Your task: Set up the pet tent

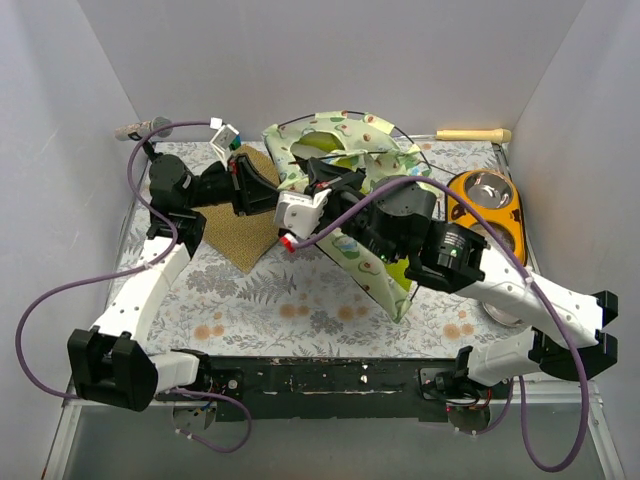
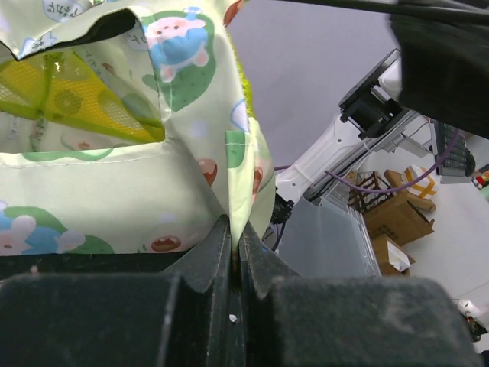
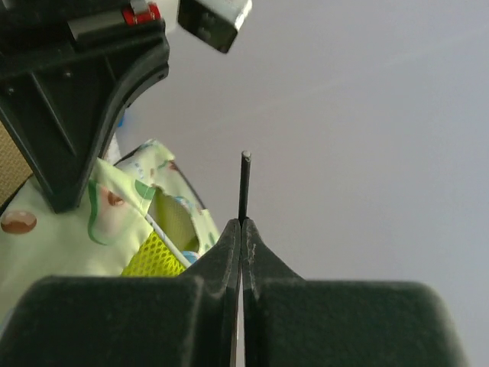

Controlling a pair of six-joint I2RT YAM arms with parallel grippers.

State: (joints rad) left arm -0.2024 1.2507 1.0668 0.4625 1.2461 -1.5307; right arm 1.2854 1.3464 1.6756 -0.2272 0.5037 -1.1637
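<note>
The pet tent (image 1: 372, 150) lay collapsed just beside the brown mat (image 1: 243, 240), on the mat's right and touching its edge. The left gripper (image 2: 233, 237) sat over the mat's right edge, its fingers clamped on a fold of the tent's printed fabric. From there the tent spread up and away ahead of the fingertips.

The right gripper (image 3: 243, 225) sat further to the mat's right, over the tent's middle, its fingers pinched on a thin black pole (image 3: 244, 187). The pole's long axis ran straight out in line with the fingers. Its free tip was clear of the fabric, which lay to the mat side of it.

Judgement: seating the tip required moving it toward the mat, to the held fold. The right arm was the nearer.
</note>
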